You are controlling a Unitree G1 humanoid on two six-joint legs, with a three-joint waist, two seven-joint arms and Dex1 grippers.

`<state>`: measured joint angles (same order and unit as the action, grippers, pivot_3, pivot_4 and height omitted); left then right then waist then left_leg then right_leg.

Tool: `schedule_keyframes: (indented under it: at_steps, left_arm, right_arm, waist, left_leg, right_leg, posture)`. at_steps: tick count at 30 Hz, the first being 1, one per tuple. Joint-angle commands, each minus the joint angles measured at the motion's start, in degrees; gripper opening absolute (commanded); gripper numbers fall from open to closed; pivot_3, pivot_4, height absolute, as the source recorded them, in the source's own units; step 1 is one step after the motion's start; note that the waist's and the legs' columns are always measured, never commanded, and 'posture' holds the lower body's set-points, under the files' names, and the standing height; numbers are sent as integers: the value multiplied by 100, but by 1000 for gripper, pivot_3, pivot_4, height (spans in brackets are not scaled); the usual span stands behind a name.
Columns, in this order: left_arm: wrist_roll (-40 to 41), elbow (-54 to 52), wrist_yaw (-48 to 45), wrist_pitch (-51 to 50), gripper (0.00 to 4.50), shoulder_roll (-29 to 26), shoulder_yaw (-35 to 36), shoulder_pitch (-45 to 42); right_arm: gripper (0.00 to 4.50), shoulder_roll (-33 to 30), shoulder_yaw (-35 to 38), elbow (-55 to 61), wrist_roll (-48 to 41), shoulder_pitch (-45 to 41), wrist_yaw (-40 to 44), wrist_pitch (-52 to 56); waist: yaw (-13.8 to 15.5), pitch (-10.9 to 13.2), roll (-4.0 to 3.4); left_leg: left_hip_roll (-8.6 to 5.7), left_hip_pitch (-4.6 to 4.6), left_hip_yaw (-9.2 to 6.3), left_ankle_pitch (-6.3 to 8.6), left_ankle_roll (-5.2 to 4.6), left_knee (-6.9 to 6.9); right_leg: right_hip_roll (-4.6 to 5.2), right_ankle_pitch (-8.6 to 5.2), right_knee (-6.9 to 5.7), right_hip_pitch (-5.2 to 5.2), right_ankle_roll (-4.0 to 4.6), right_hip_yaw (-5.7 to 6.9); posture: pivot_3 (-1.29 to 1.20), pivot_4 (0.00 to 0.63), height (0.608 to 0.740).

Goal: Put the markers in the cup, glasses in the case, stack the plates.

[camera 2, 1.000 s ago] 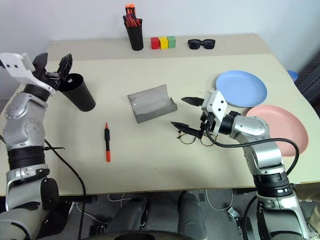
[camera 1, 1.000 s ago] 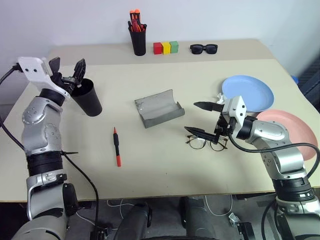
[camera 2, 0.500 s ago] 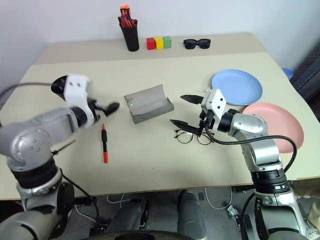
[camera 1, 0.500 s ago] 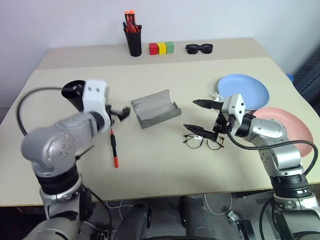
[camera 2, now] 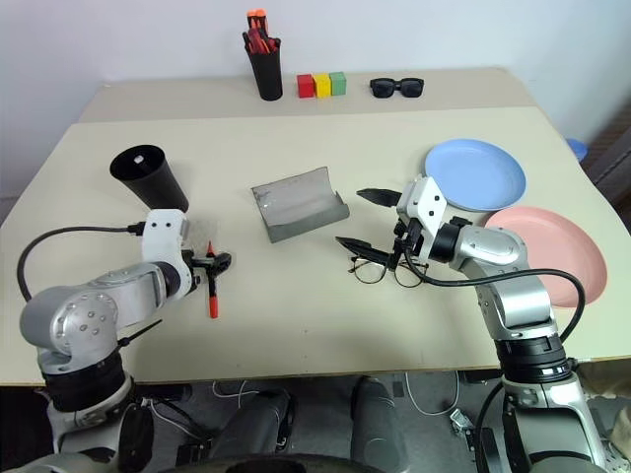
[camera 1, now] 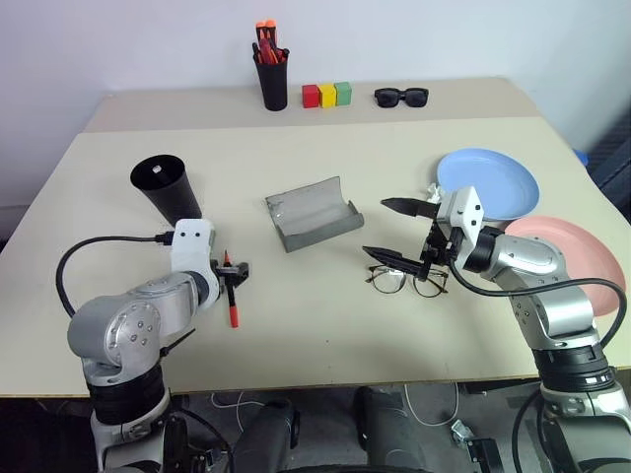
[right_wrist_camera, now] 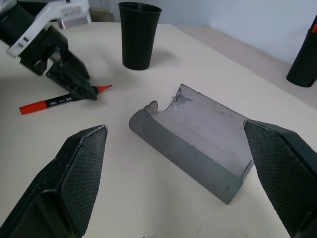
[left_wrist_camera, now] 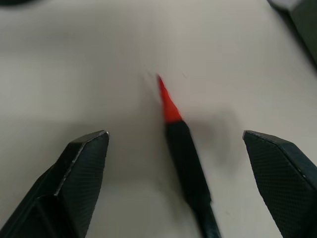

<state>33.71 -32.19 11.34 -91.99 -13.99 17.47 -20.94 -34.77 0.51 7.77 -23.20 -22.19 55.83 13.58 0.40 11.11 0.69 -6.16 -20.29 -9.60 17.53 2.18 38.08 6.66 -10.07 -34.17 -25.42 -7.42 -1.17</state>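
1. On the desk (camera 1: pixel 325 325), by the black and red marker (camera 1: pixel 231 292), my left claw (camera 1: pixel 235 271) is now hanging low; a moment ago it was up at the rim of the cup (camera 1: pixel 168 189).
2. I am guessing that means one marker is already dropped in and I am going for the next.
3. Its fingers (left_wrist_camera: pixel 81 171) are standing wide on both sides of the marker's red tip, and they are holding nothing.
4. My right claw (camera 1: pixel 402 235) is waiting wide open and empty just above the glasses (camera 1: pixel 406 282), as before.
5. I am counting one marker lying out, one cup, one pair of glasses and one open grey case (camera 1: pixel 314 213) between the two claws.
6. Two plates are lying side by side, not stacked: a blue plate (camera 1: pixel 490 182) and a pink plate (camera 1: pixel 580 251).
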Motion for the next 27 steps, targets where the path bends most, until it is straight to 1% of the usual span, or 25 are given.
schedule_keyframes:
  at_steps: [1,3,4,5,6,7,8,10,11,13,14,17,18,20,24,27]
  left_arm:
    - [72,26,44,-51,2771,95,-56,116]
    - [107,41,67,-51,1703,122,-87,158]
    - [128,45,79,-51,1248,129,-92,176]
    - [126,33,62,-51,686,108,-109,171]
    - [108,4,16,-51,220,38,-159,147]
    - [89,-65,-127,-51,62,48,-89,31]
    - [66,-93,-243,-3,62,72,-9,-120]
    - [-70,-16,-384,682,62,73,70,-600]
    - [-93,96,-702,1514,62,59,87,-825]
    - [-450,367,-1256,3068,62,-191,-101,-1172]
    - [-645,543,-1409,3637,62,-309,-165,-1336]
    - [-1136,1205,-1697,4958,62,-655,-157,-1673]
    - [-1356,1543,-1881,5470,62,-883,-183,-1735]
    - [-1637,2105,-2089,6294,62,-1158,-153,-1857]
    - [-1926,3012,-2328,7513,62,-1515,-15,-1955]
    - [-1898,3496,-2508,8110,62,-1593,143,-1819]
  right_arm:
    - [4500,-1,69,221,-32,-51,-36,-53]
    - [4500,-6,72,215,-32,-63,-39,-59]
    - [4500,-8,75,205,-31,-68,-40,-64]
    - [4500,-13,72,188,-10,-70,-42,-85]
    - [4500,-15,68,177,8,-71,-43,-104]
    - [4500,-1,74,177,-5,-79,-54,-94]
    - [4500,14,77,172,-14,-92,-63,-84]
    - [4500,25,65,158,-1,-105,-53,-96]
    - [4500,27,58,148,6,-110,-47,-103]
    - [4500,42,46,126,9,-129,-38,-111]
    - [4500,54,37,108,14,-145,-40,-117]
    - [4500,79,22,68,17,-195,-40,-120]
    - [4500,86,18,57,17,-208,-37,-120]
    - [4500,91,6,56,32,-211,-30,-130]
    - [4500,72,34,90,23,-185,-28,-113]
    - [4500,51,59,102,16,-164,-24,-112]
  waist:
    - [13,-1,-2]
    - [22,-2,-2]
    - [25,-3,-2]
    - [32,-4,-2]
    - [34,-4,-2]
    - [33,-4,-2]
    - [33,-4,-2]
    - [43,-1,4]
    - [43,1,7]
    - [36,1,7]
    - [29,1,7]
    - [-19,-3,0]
    - [-28,-3,-1]
    - [-43,-3,0]
    - [0,-2,2]
    - [18,-2,2]
  left_leg:
    - [0,1,0,0,0,0]
    - [0,3,1,2,-4,0]
    - [0,3,1,3,-5,0]
    - [0,5,1,3,-6,0]
    - [0,5,0,4,-6,0]
    - [0,5,0,4,-7,0]
    - [-1,5,1,4,-7,0]
    - [-1,3,-1,4,-7,1]
    - [-1,-1,-4,2,-4,3]
    - [-1,-4,-5,-11,19,4]
    - [-1,-4,-1,-15,27,4]
    - [0,2,13,-14,27,-3]
    - [0,4,15,-14,27,-7]
    - [0,3,15,-14,26,-9]
    - [0,-3,13,-13,24,-5]
    - [0,-4,12,-11,19,-4]
  right_leg:
    - [0,0,0,1,0,0]
    - [1,0,0,3,0,0]
    - [1,0,0,4,0,0]
    - [1,0,0,6,0,0]
    - [1,0,0,6,0,0]
    - [1,0,0,7,0,0]
    - [1,0,0,7,0,0]
    - [1,0,1,7,0,1]
    - [1,1,0,6,0,3]
    - [-1,8,5,5,6,7]
    - [-1,9,10,5,8,6]
    - [-4,9,15,3,8,0]
    - [-4,9,17,3,8,-2]
    - [-4,9,17,0,8,-2]
    - [-4,11,17,-1,5,-1]
    - [-3,12,21,-1,3,-2]
  posture:
    - [0,150,740]
    - [0,150,740]
    - [0,150,740]
    - [0,150,740]
    - [0,150,740]
    - [0,150,740]
    - [0,150,740]
    - [0,150,740]
    - [0,150,740]
    - [0,150,740]
    - [0,150,740]
    - [0,150,740]
    - [0,150,740]
    - [0,150,740]
    - [0,150,740]
    - [0,150,740]
